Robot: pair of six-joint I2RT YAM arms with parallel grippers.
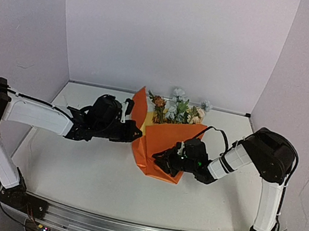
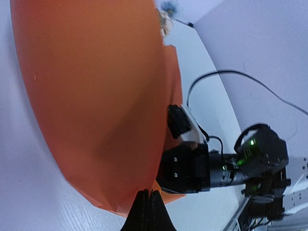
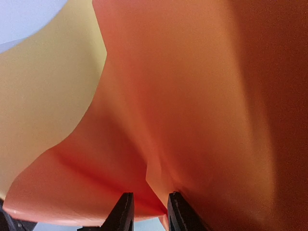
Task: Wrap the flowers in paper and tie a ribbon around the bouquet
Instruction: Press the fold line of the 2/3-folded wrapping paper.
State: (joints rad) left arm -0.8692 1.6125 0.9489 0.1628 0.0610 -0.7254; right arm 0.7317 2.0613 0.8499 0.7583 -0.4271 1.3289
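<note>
Top external view has the paper (image 1: 158, 146) folded over the flowers (image 1: 178, 109) at table (image 1: 73, 167) centre, blossoms poking out at 12 o'clock. Left gripper (image 2: 148, 204) is pinched tight on the sheet's edge at 9 o'clock. Right gripper (image 3: 150, 207), at 4 o'clock, stands narrow with a paper fold between its fingers.

Both arms crowd the paper (image 1: 158, 146) mid-bench (image 1: 85, 169); flowers (image 1: 179, 109) block the far side, open bench lies near and left.

Orange paper (image 1: 161, 144) (yellow-tan inner face), white table (image 1: 91, 170)
</note>
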